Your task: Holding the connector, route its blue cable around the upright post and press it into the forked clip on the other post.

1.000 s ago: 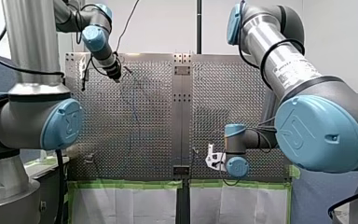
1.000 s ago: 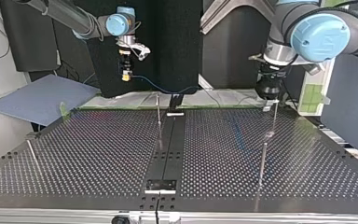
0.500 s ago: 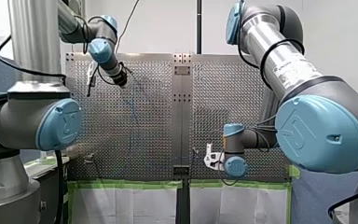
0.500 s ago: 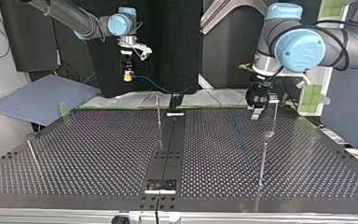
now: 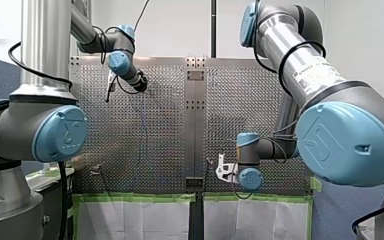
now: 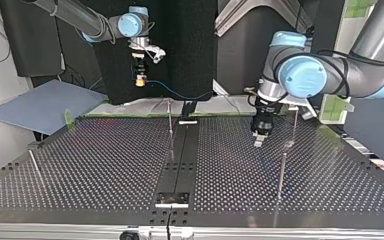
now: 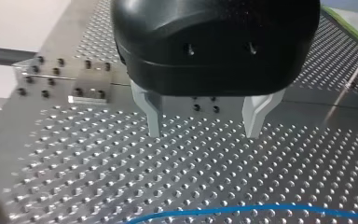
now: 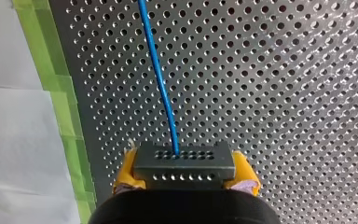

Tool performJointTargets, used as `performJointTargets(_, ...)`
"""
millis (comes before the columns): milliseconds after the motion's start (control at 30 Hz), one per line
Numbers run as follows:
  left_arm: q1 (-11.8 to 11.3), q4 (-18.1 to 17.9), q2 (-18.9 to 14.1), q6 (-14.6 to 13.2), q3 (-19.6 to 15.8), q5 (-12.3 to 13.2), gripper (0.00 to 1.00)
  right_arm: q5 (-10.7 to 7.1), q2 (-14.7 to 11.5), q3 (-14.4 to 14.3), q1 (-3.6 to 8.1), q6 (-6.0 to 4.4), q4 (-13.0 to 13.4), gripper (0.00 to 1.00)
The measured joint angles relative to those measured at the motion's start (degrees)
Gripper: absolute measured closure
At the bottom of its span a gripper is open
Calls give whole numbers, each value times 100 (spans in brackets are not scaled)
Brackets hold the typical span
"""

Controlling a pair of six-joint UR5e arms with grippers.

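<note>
Connector (image 8: pixel 184 161) clamped in right gripper (image 8: pixel 186 171) — cable (image 8: pixel 161 84) ahead.

— What stands behind the perforated tabletop (image 5: pixel 230 110)?
— A plain white wall (image 5: pixel 180 30), with a dark pole (image 5: pixel 213 27) at twelve o'clock in the front view.
— And the near edge?
— Green tape (image 5: pixel 130 198) over white sheeting (image 5: pixel 130 220), six o'clock. In the top view, black panels (image 6: pixel 190 45) and a blue-grey board (image 6: pixel 45 105) at nine o'clock.

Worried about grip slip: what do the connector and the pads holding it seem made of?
The connector looks like hard plastic: matte dark grey, crisp rows of pin holes. The pads seem soft rubber or foam: matte yellow, bulging beside it.
</note>
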State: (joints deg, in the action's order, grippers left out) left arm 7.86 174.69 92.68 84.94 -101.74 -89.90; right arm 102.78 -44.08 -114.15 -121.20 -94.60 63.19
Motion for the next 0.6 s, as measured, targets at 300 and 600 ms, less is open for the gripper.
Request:
performJointTargets(300,110,-452,75,-451,-1,-185,15,-3,0,1,-43,1,-11,100)
performJointTargets(600,176,-918,83,-710,-3,-465,12,10,-1,1,-79,1,-24,100)
